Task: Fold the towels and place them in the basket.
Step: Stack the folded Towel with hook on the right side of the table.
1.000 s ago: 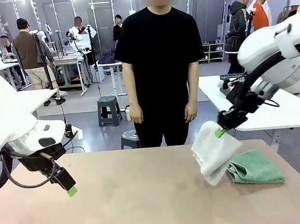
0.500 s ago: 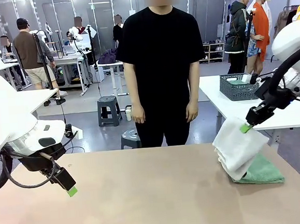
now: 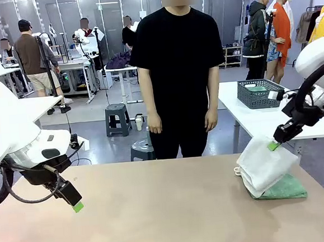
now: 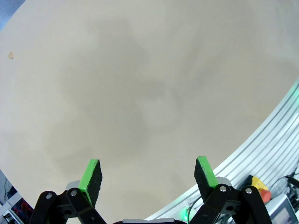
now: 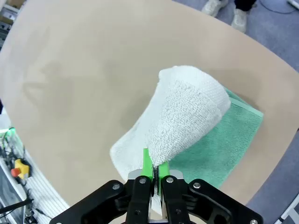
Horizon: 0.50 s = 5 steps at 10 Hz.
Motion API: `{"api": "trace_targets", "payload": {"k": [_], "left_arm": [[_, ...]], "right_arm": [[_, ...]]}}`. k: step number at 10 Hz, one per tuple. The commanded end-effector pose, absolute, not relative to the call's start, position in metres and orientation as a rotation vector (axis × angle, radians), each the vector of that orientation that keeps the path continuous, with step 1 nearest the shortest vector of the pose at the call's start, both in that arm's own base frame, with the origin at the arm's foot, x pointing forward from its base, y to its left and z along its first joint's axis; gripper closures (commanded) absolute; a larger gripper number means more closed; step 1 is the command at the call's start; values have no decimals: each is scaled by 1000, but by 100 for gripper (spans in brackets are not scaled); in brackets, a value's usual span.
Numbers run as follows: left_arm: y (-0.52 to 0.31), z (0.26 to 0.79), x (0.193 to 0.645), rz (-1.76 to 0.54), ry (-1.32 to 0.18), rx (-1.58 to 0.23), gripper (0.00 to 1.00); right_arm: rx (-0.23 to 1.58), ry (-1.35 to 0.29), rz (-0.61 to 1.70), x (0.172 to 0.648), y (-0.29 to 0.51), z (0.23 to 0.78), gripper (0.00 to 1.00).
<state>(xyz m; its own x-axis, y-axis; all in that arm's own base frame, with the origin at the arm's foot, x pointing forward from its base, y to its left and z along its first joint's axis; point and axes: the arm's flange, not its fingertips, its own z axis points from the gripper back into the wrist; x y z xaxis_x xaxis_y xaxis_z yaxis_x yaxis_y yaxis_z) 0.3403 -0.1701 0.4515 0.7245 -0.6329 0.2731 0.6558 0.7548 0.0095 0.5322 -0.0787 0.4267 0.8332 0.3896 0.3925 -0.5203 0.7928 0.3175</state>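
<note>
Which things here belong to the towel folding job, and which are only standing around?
Job:
- white towel, pinched in right gripper
- green towel, on the table
- basket, on the side table

Standing around:
- grey stool
- person's hands, hanging idle

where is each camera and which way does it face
Front: fixed between the arms, facing across the table toward the standing person; both arms show.
Left wrist: looks down past the open left end effector at bare tabletop.
Right wrist: looks down past the right end effector, shut on the white towel above the green towel.
Shared: front and right wrist both show the towels.
</note>
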Motion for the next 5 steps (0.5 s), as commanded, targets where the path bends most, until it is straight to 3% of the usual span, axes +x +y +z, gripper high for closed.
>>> {"api": "trace_targets", "payload": {"k": [1,4,5], "left_arm": [[-171,450,341,-709,-272,-78,0],[-171,450,341,-709,-272,-78,0],[-171,450,341,-709,-272,-78,0]], "right_arm": [[379,-313,498,540,-88,409,95],[262,-253,453,540,-95,378,92],[239,-237,439,538,-96,371,82]]}}
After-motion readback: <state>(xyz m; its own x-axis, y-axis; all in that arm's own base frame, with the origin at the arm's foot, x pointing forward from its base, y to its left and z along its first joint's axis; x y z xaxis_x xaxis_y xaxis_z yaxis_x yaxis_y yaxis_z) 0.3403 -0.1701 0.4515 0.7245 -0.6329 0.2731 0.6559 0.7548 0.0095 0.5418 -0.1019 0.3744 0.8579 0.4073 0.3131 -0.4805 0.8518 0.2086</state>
